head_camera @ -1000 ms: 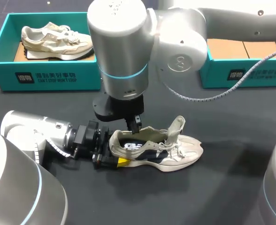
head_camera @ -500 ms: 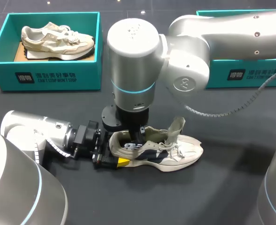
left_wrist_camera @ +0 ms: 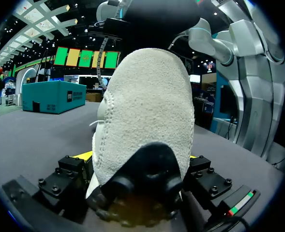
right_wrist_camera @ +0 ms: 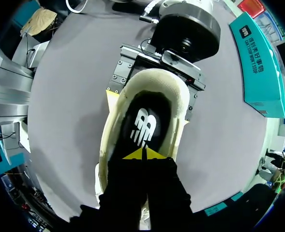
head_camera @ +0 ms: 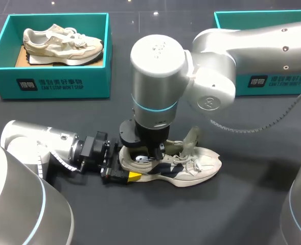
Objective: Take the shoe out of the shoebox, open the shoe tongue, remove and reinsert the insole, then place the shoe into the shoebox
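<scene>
The cream suede-and-mesh shoe (head_camera: 193,166) rests on its sole on the dark matte table (head_camera: 232,214), toe toward the right, well apart from both boxes. The left claw (head_camera: 125,168) lies low along the table and clamps the rounded, nubbly heel from both sides. The right claw (right_wrist_camera: 143,154) points straight down into the shoe's oval opening, its yellow tips pressed together into a point at the flat black insole (right_wrist_camera: 143,121); whether they pinch it I cannot tell. The soft tongue (head_camera: 191,137) stands up, bent toward the toe. At the far edge sit a teal cardboard shoebox (head_camera: 273,81), partly behind the right arm, and a second shoebox (head_camera: 58,87) holding another shoe (head_camera: 61,43).
</scene>
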Controlling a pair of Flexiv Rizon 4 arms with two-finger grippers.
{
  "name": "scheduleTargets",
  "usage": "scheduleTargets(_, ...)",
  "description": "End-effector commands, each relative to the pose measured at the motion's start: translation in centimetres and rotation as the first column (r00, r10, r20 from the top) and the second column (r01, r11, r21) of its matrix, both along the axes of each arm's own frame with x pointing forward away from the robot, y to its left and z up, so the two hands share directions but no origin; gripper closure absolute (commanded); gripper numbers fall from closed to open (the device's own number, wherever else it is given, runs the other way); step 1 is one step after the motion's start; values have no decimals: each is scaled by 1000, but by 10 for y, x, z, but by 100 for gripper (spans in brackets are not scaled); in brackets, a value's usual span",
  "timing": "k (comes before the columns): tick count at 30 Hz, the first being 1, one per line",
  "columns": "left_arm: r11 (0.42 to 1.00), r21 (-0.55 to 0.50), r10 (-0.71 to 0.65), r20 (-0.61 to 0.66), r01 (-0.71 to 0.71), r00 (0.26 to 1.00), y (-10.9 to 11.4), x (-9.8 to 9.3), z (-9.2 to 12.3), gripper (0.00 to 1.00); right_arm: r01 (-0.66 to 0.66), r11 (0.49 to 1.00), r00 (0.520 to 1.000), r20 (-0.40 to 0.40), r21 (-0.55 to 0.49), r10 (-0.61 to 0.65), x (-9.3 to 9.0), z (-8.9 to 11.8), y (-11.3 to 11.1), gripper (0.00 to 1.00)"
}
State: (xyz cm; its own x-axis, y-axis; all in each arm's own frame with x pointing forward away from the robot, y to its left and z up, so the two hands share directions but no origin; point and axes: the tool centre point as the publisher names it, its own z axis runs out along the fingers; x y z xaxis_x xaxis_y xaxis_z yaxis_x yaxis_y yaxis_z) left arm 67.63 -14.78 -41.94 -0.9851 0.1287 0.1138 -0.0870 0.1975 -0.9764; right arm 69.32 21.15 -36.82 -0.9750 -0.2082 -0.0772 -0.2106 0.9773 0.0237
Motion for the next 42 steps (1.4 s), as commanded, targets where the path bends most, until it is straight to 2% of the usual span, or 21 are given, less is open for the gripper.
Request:
scheduleTargets(1,1000,0,0,0,0,1000,0,1,-2,100,27,999,1000,6,16,-27,-3,-2,-14,100)
scheduleTargets(9,1000,0,0,0,0,1000,0,1,-2,100,96,995,995,-2,19,-96,-4,0,-33,100)
scheduleTargets(15,1000,0,0,0,0,1000,0,1,-2,100,141,989,990,-11,34,-141,-3,-2,-38,100)
scheduleTargets(24,1000,0,0,0,0,1000,0,1,-2,100,177,983,984,-21,52,-176,5,-10,-38,100)
scheduleTargets(39,1000,0,0,0,0,1000,0,1,-2,100,254,966,967,-53,56,-251,0,-22,-37,100)
scheduleTargets(42,1000,0,0,0,0,1000,0,1,-2,100,262,963,964,-51,60,-260,1,-22,-38,85)
